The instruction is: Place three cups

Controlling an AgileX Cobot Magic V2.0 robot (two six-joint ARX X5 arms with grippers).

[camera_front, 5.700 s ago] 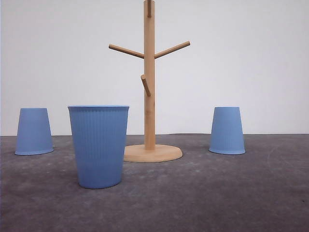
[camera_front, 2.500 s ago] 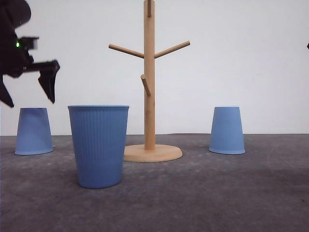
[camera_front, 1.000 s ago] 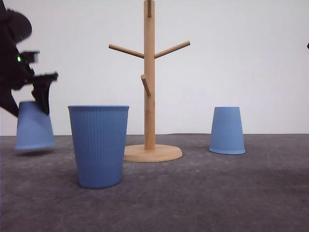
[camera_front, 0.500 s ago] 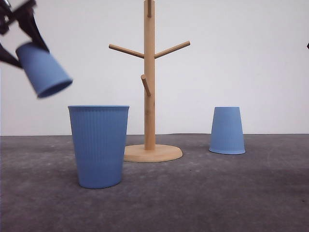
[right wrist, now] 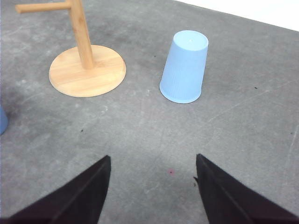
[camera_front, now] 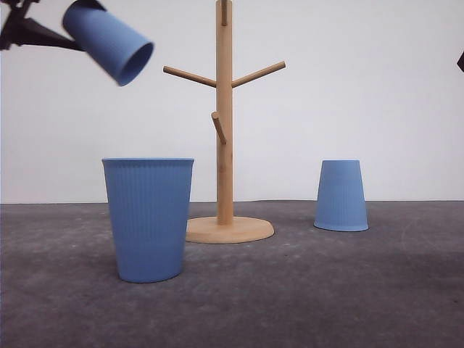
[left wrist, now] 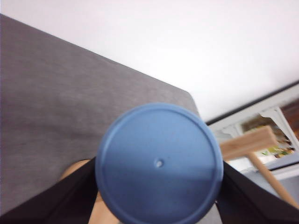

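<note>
left claw (camera_front: 69, 29) gripping raised cup (camera_front: 109, 41), unmarked

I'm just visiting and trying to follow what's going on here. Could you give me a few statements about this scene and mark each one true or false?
1. The left hand holds a cup tilted in the air. True.
2. A cup already hangs on the wooden stand. False: its pegs are bare.
3. The near cup stands mouth up. True.
4. The cup right of the stand lies on its side. False: it stands upside down.
5. The right hand grips a cup. False: it is open, holding nothing.
</note>
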